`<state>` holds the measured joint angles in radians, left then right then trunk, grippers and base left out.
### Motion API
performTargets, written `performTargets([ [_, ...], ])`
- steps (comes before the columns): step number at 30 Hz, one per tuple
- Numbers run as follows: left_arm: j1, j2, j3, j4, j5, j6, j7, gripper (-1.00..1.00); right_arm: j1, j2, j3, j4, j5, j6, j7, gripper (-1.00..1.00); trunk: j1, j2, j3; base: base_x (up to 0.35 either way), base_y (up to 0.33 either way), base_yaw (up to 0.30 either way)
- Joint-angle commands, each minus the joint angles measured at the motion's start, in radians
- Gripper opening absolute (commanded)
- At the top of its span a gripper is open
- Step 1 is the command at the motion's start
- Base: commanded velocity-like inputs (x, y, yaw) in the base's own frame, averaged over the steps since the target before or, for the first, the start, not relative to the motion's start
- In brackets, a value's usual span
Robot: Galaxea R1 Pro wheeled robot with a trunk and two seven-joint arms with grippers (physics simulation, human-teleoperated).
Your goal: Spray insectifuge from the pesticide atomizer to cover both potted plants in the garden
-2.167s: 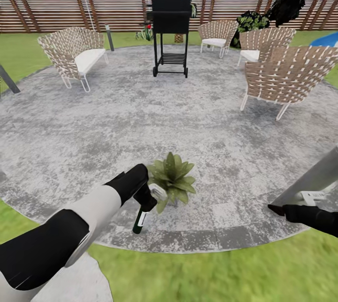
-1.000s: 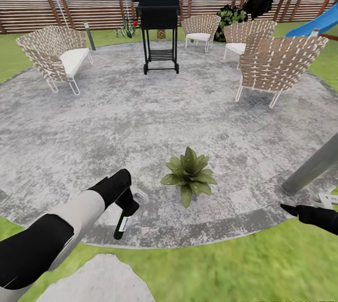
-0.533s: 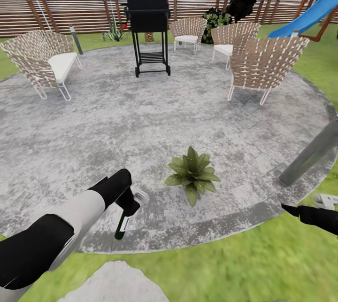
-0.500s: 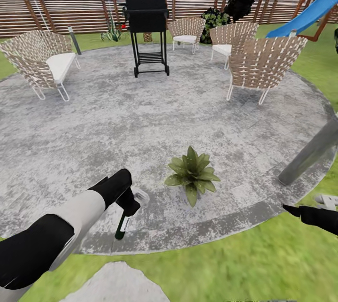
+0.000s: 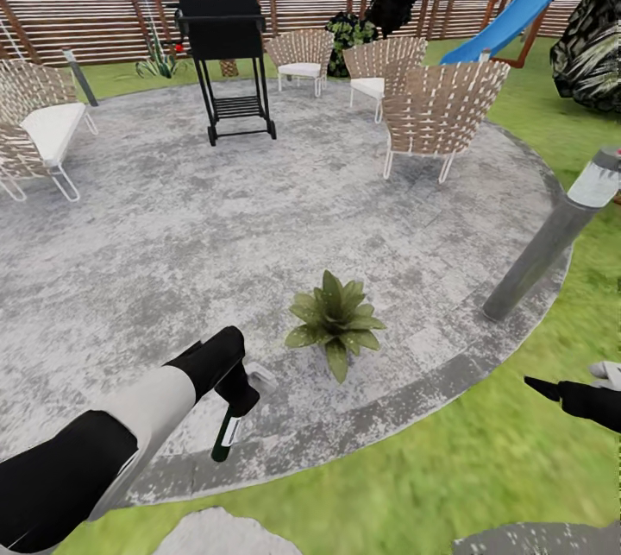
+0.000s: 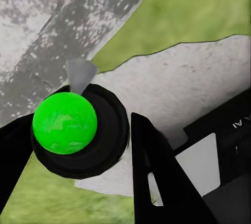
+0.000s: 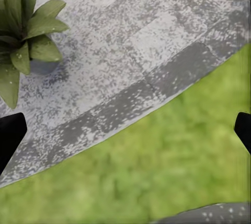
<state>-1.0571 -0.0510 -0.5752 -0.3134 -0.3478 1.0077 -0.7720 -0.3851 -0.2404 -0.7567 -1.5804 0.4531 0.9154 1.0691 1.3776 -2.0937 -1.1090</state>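
The slim dark green-black spray bottle with a white label, the pesticide atomizer, is held by the left gripper, whose fingers are clamped on its neck just below the whitish trigger head; the bottle hangs tilted, base down, above the darker edge band of the round grey paved patio. In the left wrist view the round top of the bottle, shown bright green, is seen between the two black fingers, above a pale grey stepping stone and the green lawn. One potted plant, a rosette of pointed green leaves, stands on the patio near its edge, a little apart from the bottle on the right. The same plant in its small grey pot is recorded in the right wrist view. The right gripper is held over the grass; its black fingertips are set wide apart with nothing between them. A black barbecue grill, woven wicker chairs and a grey bollard lamp are noted further back.
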Motion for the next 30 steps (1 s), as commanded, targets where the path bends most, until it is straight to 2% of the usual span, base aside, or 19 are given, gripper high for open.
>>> performTargets([
  [1, 0.001, 0.000, 0.000, -0.002, -0.010, 0.002, -0.011, -1.00, -0.001, 0.000, -0.001, -0.001, 0.010, 0.005, 0.010, 1.00, 0.000, 0.000, -0.001, 0.093, 0.227, -0.246],
  [11, 0.003, 0.002, 0.003, -0.003, -0.008, 0.002, -0.013, -1.00, 0.000, 0.000, -0.001, -0.002, 0.014, 0.005, 0.011, 1.00, 0.000, 0.000, -0.001, 0.022, 0.278, -0.097],
  [22, 0.002, 0.002, 0.005, -0.003, -0.008, 0.002, -0.013, -1.00, 0.000, 0.001, 0.000, -0.003, 0.016, 0.005, 0.011, 1.00, 0.000, 0.000, -0.001, 0.004, 0.297, -0.255],
  [30, 0.002, 0.002, 0.001, -0.003, -0.008, 0.002, -0.015, -1.00, 0.000, 0.001, 0.000, -0.003, 0.016, 0.005, 0.011, 1.00, 0.000, 0.000, -0.001, 0.136, 0.299, -0.273],
])
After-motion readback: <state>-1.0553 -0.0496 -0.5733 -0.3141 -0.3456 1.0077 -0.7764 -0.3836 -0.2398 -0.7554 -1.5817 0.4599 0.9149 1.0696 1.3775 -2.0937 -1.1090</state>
